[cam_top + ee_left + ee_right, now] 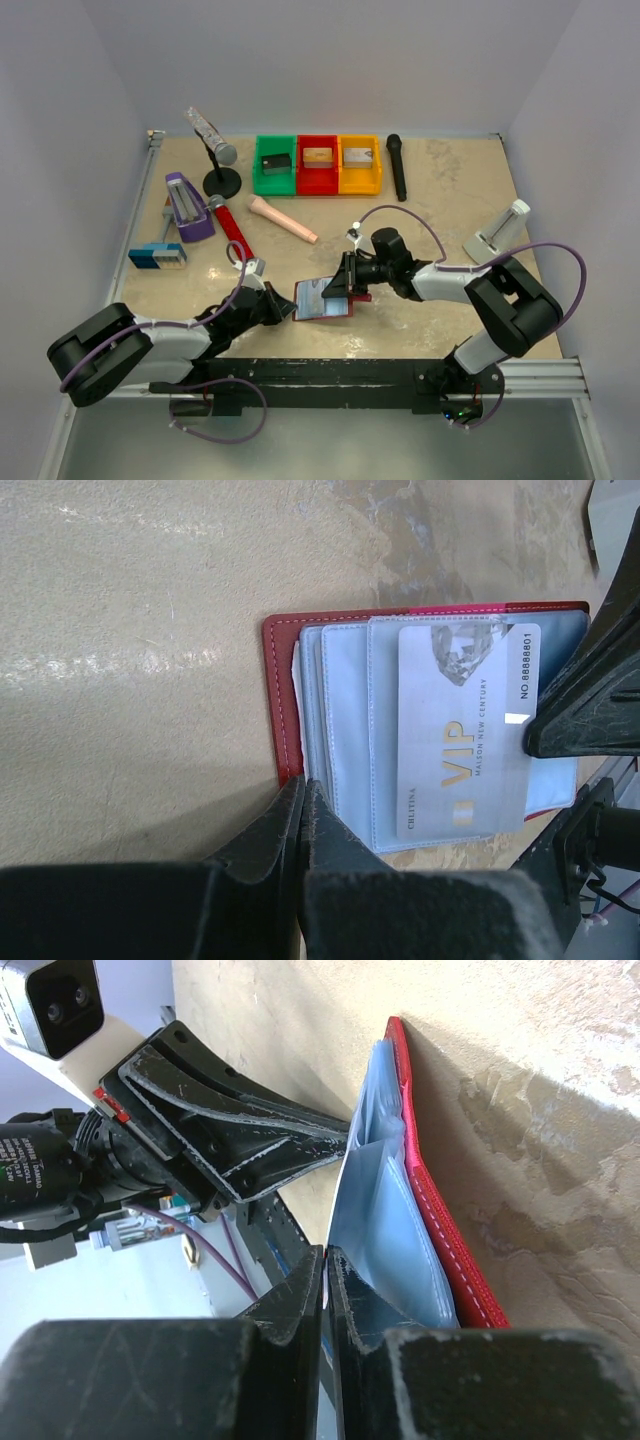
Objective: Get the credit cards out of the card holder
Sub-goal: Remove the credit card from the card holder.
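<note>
Toward the near side of a mottled beige surface (450,190), the left gripper (303,788) has its jaws pressed together on the lower corner of the card holder (284,695), pinning the opened case flat. Opposite, the right gripper (326,1260) has its jaws drawn almost together at the outer long side of a credit card (455,730), apparently with the thin edge between them. The card is pale silver plastic with gold VIP lettering and lies against the holder's clear blue-grey pockets. It should be light, stiff and slick, best pinched by that long side and drawn straight along the sleeve. The holder, dark red with pale stitching, looks soft and light enough to drag along unless held down. Beyond stand green, red and yellow bins (318,188), a black microphone (397,167) and a red microphone (232,228).
</note>
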`<state>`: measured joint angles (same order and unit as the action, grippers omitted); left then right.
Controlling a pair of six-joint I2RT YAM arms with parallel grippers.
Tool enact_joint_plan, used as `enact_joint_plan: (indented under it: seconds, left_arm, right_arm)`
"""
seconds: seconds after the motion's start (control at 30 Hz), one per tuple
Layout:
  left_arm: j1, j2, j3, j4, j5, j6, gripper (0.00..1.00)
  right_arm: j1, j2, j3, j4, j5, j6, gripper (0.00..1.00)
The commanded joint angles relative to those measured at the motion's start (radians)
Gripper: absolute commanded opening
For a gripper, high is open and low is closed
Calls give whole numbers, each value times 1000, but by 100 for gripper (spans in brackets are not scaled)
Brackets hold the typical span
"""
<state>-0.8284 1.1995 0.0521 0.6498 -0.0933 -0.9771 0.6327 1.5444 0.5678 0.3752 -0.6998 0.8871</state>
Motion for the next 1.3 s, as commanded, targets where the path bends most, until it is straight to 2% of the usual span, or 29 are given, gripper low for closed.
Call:
enact_joint_plan:
  seconds: [0.0, 0.07, 0.23, 0.37, 0.73, 1.27]
  left_arm:
    - [-5, 15, -92, -13, -29, 6, 0]
    - [-5, 17, -92, -6, -26, 6, 0]
    - [-5, 35, -74, 20, 7, 14, 0]
    - [-5, 72, -63, 59, 38, 15, 0]
    - [-14, 176, -61, 191, 79, -12, 0]
    - [-38, 198, -61, 224, 69, -29, 0]
  right_arm:
    - [-4, -15, 12, 27, -32, -16, 9]
    - [-5, -6, 15, 25, -35, -14, 12]
    - [-5, 22, 18, 37, -44, -5, 27]
    - [-4, 40, 21, 45, -47, 3, 32]
    - [-5, 88, 24, 65, -52, 10, 35]
    - [-4, 158, 29, 145, -63, 56, 37]
